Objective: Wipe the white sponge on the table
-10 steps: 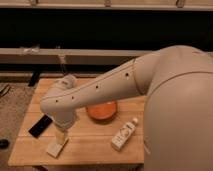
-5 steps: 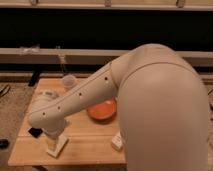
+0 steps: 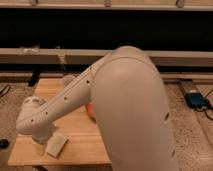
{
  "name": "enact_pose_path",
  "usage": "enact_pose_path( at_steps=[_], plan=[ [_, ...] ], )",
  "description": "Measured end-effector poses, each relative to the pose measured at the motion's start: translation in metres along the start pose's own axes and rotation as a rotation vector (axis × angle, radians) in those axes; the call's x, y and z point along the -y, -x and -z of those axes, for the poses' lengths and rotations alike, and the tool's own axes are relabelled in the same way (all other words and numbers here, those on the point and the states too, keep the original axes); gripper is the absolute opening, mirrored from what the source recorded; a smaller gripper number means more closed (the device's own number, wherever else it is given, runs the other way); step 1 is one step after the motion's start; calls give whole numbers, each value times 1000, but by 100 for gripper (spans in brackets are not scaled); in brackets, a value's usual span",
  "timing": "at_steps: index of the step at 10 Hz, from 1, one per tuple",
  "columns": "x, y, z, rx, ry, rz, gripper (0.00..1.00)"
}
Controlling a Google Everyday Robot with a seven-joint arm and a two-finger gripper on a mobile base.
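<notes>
The white sponge [image 3: 56, 144] lies flat on the light wooden table [image 3: 80, 131], near its front left corner. My gripper [image 3: 39, 146] hangs below the white wrist joint [image 3: 34, 122] and is above the tabletop, just left of the sponge. It does not hold the sponge. My white arm fills the middle and right of the view and hides much of the table.
A sliver of an orange bowl [image 3: 90, 111] shows behind the arm at mid-table. A clear cup [image 3: 66, 79] stands at the table's back edge. A pale bench or rail [image 3: 45, 56] runs behind the table. A blue object [image 3: 195, 99] lies on the floor at right.
My arm has swung closer to the camera and further left, covering more of the table. The white bottle and black phone are now hidden. The gripper stays above the table near the sponge.
</notes>
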Motion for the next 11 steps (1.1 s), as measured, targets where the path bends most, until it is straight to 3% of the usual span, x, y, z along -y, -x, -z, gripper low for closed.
enact_pose_path(
  at_steps=[3, 7, 11],
  plan=[
    [7, 17, -31, -30, 13, -58, 80],
    [51, 31, -51, -68, 60, -244, 80],
    [78, 22, -57, -112, 36, -339, 80]
  ],
)
